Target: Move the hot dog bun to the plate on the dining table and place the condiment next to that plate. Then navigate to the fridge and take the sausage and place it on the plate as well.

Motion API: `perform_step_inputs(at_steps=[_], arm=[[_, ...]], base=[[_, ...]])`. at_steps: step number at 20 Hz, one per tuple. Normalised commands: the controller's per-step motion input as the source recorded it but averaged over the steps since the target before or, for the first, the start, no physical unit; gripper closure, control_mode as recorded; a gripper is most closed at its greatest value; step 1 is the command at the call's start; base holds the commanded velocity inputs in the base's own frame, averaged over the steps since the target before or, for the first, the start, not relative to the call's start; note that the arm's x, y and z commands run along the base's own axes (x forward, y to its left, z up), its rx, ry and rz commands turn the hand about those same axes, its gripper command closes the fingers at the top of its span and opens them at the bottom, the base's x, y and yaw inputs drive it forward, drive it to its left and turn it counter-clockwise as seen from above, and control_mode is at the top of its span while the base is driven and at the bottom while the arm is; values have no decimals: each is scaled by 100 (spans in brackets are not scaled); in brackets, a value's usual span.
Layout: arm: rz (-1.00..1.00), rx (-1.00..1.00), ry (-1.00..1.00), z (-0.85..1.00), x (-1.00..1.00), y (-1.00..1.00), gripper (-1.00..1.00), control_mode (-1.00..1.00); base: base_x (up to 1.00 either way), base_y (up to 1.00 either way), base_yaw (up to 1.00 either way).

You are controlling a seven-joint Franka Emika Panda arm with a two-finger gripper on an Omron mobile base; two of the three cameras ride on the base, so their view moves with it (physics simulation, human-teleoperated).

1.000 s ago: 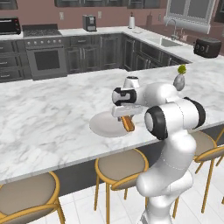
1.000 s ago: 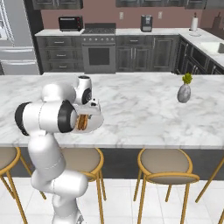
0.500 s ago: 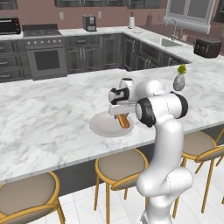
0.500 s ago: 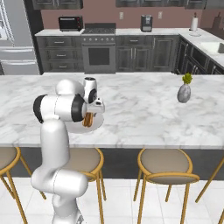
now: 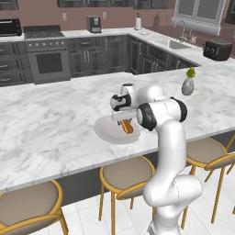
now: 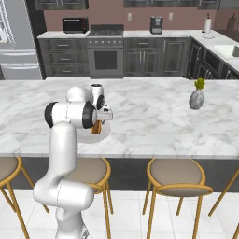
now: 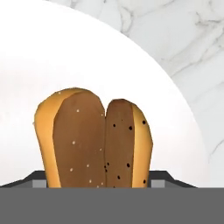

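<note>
Fingers [image 7: 99, 186] clamped wide on either side of the hot dog bun [image 7: 94, 138], over the white plate [image 7: 52, 57]

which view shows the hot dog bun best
The hand view: the hot dog bun is seen close up, both halves clear over the white plate. The left base view shows a small orange sliver under the gripper. In the right base view it is small but mostly in sight beside the arm.

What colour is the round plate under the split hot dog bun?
Plain white; the round plate shows best in the hand view, under the golden-brown speckled bun.
</note>
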Motion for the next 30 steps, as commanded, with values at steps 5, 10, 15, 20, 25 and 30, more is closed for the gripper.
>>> perform_step_inputs(at_steps=[5, 10, 15, 20, 25, 30], arm=[[0, -5, -1, -26, 10, 4, 100, -100], [0, -2, -10, -3, -13, 0, -100, -100], [-1, 0, -10, 20, -44, 0, -100, -100], [-4, 0, -2, 42, -47, 0, -100, -100], [-5, 0, -13, 85, -73, 0, -100, -100], [-1, 0, -19, 100, -92, 0, -100, -100]], base=[[0, 0, 0], [0, 0, 0], [0, 0, 0], [0, 0, 0], [0, 0, 0], [0, 0, 0]])
